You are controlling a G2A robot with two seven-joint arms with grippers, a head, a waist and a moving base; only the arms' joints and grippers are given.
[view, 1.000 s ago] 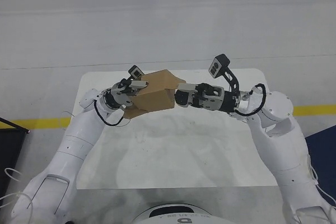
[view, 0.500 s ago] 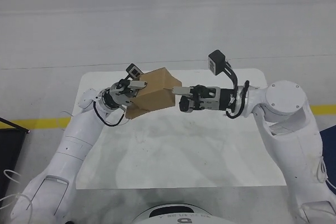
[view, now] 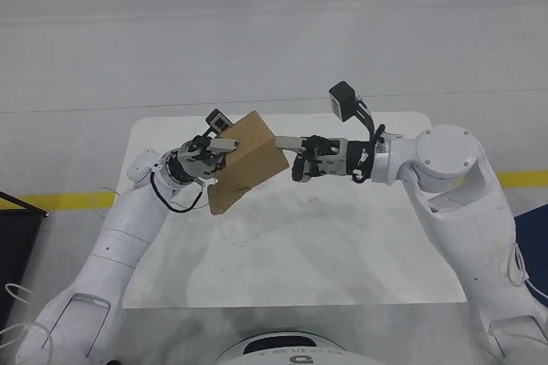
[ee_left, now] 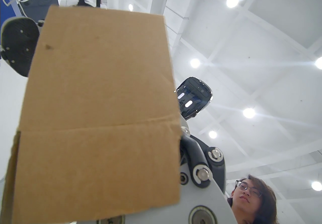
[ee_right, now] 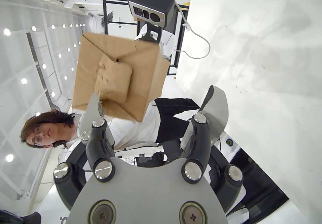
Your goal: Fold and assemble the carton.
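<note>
The brown carton (view: pixel 248 161) hangs tilted above the table's far part, one corner pointing down toward the tabletop. My left gripper (view: pixel 219 148) is shut on its left side. In the left wrist view a flat carton panel (ee_left: pixel 98 99) lies close in front, with one of my fingers (ee_left: pixel 201 172) beside its edge. My right gripper (view: pixel 289 153) stands open at the carton's right end. In the right wrist view the carton's folded end flaps (ee_right: pixel 118 71) face that gripper (ee_right: pixel 154 101), and one fingertip (ee_right: pixel 93 103) overlaps the carton's near edge.
The white table (view: pixel 347 255) lies bare under and in front of both arms. A yellow floor line (view: pixel 64 199) runs past both table sides. A dark frame (view: pixel 0 228) stands at the left.
The carton has tipped from a level box to a steep tilt in my left gripper. My right arm has swung in, its gripper shifting slightly left along the carton's right end.
</note>
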